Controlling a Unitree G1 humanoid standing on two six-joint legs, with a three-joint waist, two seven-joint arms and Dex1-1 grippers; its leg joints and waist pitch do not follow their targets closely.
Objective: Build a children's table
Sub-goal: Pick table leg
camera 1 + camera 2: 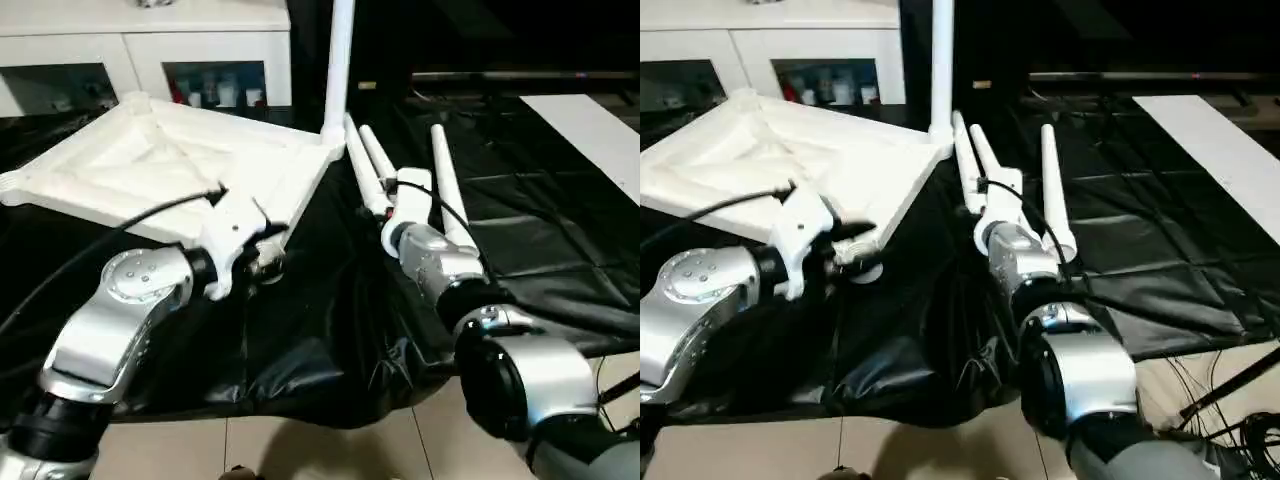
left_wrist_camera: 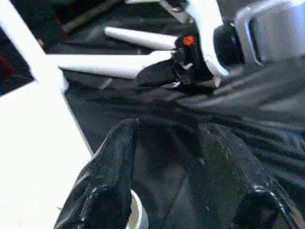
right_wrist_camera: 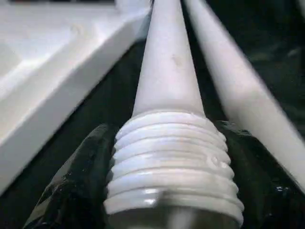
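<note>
No text, label, brand, number or sign can be read on anything here.

Upright leg (image 1: pixel 339 60) cut off above; cabinet contents (image 1: pixel 215 88) indistinct.

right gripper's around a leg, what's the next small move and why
Probably lift that leg off the black sheet: the right gripper is shut on its ribbed end, two more legs lie beside it, and the tabletop has one leg standing.
</note>
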